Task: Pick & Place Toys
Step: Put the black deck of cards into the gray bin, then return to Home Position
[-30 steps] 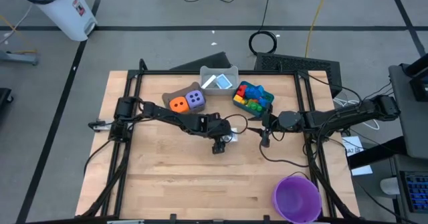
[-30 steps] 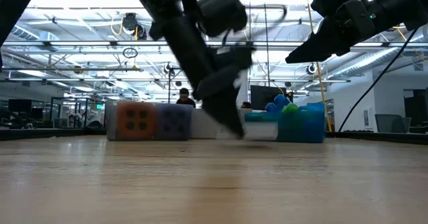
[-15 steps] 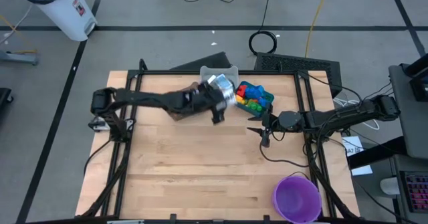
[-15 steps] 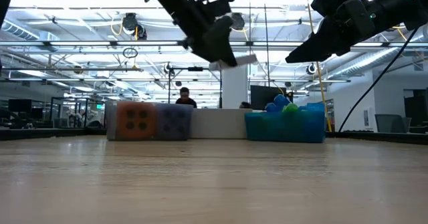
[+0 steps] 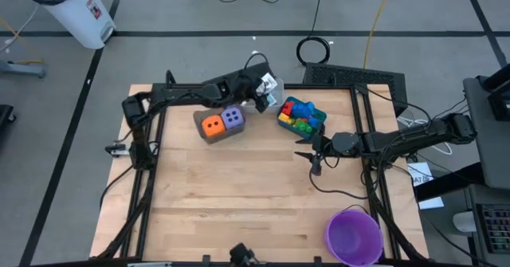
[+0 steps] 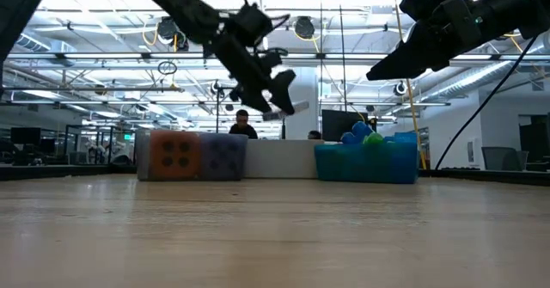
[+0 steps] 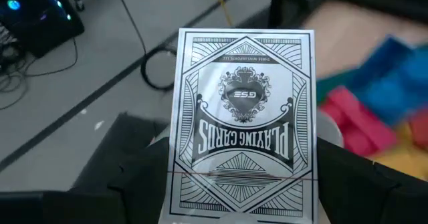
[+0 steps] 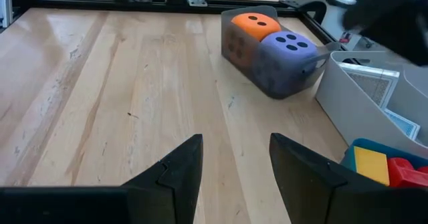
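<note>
left hand [image 5: 267, 88] pinches card pack [image 7: 245, 117] by bottom end: light, stiff, slick; squeeze narrow side edges. right hand [image 8: 231, 160] half open, empty.

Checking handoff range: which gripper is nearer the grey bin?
Left. The left gripper hangs right over the grey bin, holding a playing card. The right gripper hovers open over bare table, past the blue bin.

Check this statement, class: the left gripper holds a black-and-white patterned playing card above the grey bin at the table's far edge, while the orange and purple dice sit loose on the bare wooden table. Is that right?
Not quite. The orange die and purple die sit together inside a brown bin, not loose on the table, as the right wrist view shows. The rest stands: the left gripper holds the black-and-white playing card above the grey bin.
</note>
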Controlling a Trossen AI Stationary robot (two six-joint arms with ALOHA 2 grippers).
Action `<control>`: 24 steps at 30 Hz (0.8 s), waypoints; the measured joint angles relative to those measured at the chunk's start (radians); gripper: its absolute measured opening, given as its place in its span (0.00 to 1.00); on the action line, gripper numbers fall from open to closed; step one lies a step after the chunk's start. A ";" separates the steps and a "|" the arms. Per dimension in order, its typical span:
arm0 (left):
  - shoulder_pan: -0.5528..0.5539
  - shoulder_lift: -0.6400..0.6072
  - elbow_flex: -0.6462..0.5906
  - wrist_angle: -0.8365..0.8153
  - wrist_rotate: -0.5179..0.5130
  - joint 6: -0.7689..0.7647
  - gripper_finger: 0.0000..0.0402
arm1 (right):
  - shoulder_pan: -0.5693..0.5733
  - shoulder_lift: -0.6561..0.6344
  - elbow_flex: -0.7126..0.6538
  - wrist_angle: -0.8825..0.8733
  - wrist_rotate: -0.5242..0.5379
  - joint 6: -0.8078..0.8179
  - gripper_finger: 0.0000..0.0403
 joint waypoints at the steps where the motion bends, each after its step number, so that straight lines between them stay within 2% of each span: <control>1: 0.013 0.017 0.000 0.032 0.016 -0.011 0.78 | 0.000 0.000 0.000 -0.001 0.000 0.000 0.42; 9: 0.069 0.089 0.001 0.042 0.112 -0.090 0.79 | 0.000 0.000 0.000 -0.002 0.000 -0.002 0.42; 15: 0.053 0.087 0.000 0.026 0.151 -0.104 0.95 | 0.000 0.000 0.000 -0.002 0.002 -0.008 0.42; 17: 0.043 0.083 0.000 0.038 0.146 -0.075 0.98 | 0.000 0.000 0.000 -0.001 0.002 -0.008 0.42; 24: 0.028 0.066 0.001 0.010 0.142 -0.050 0.93 | 0.000 0.000 0.000 -0.002 0.003 -0.008 0.42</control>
